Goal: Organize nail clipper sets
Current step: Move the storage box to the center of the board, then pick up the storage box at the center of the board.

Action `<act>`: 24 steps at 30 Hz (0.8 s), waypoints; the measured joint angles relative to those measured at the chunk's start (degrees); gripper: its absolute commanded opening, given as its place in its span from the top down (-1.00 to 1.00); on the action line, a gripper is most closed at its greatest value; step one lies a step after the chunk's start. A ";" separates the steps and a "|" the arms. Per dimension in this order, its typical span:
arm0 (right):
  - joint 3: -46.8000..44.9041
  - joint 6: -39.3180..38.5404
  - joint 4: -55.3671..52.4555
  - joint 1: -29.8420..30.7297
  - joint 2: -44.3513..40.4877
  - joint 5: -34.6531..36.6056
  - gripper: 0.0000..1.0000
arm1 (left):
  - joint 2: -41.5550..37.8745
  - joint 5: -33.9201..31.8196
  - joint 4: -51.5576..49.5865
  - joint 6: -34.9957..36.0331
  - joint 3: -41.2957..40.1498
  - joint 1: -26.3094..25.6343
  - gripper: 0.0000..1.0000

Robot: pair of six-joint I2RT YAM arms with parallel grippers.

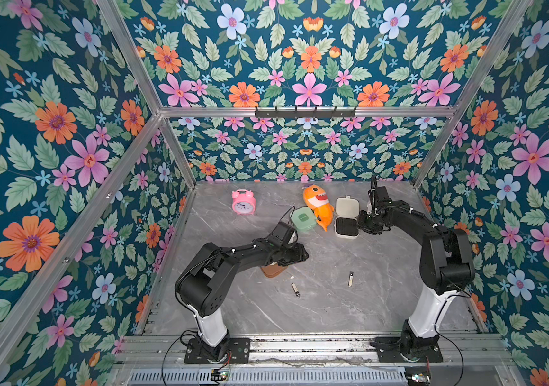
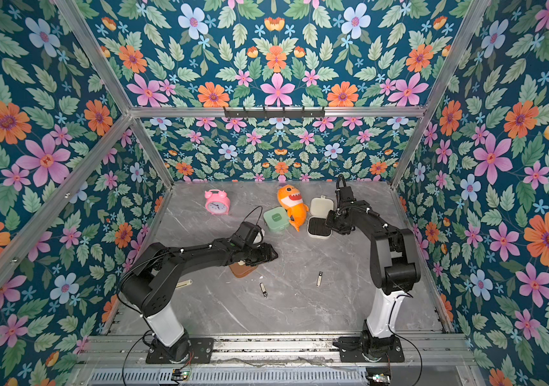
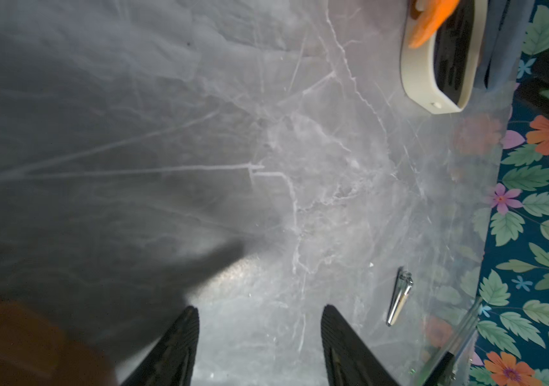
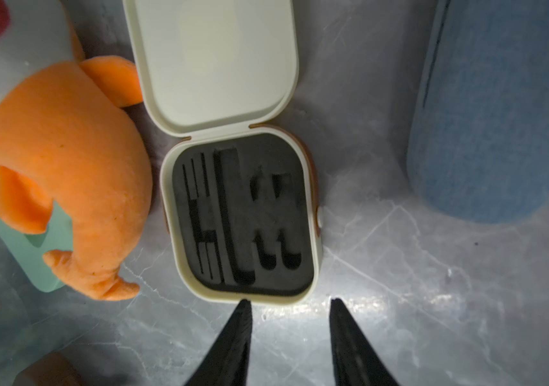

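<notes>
Clippers [image 1: 351, 278] lie loose on the table [image 1: 333, 310] in both top views, well apart from the open cream case [image 1: 347, 206] beside the plush shark [image 1: 318, 204]. Our left wrist view finds the left gripper [image 3: 259, 334] apart and empty, one clipper [image 3: 400, 297] near its finger [image 3: 343, 344], lying at a slant to it. Our right wrist view sets the right gripper [image 4: 291, 334], apart too, facing that case's empty insert [image 4: 243, 214].

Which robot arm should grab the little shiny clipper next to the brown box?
Left. Its open tool hovers by the brown case, near that clipper. The right tool is far back at the open cream case.
</notes>
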 measured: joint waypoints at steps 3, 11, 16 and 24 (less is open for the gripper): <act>1.97 -0.13 -0.20 -0.20 2.58 0.33 0.33 | 0.59 -0.50 1.73 0.02 -0.15 0.42 -0.23; 1.84 -0.44 -0.17 -0.31 5.40 0.42 0.54 | -1.38 -1.27 7.52 0.26 -5.20 4.76 -0.22; -3.26 -0.39 0.87 -0.31 2.86 0.76 0.68 | -3.45 -1.49 7.52 1.62 -7.54 8.00 -0.22; -15.26 0.50 4.52 0.00 -5.86 -0.31 0.94 | -9.05 -1.36 6.36 4.72 -13.07 16.83 -0.23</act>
